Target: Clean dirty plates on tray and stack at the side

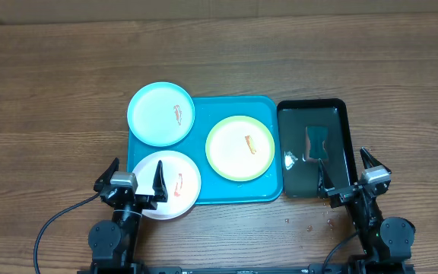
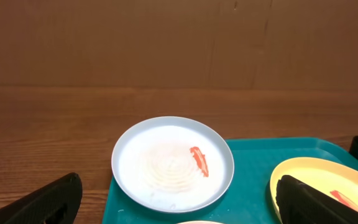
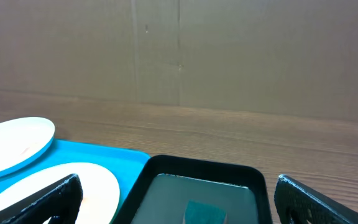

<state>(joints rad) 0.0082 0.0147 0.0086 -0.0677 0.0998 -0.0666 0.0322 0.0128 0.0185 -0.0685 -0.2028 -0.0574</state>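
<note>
Overhead: left pincer [image 1: 134,172] wide open, empty, white plate [image 1: 182,195] under its right finger; right pincer [image 1: 347,169] likewise, black tray [image 1: 310,103] under its left finger.

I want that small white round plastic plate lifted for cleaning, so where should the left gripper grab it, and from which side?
Probably the near-left rim of the white plate, approached from the robot's side by the open left gripper. That edge overhangs the corner of the turquoise rectangular tray, so one jaw could likely slip underneath, away from the orange-red smear.
</note>
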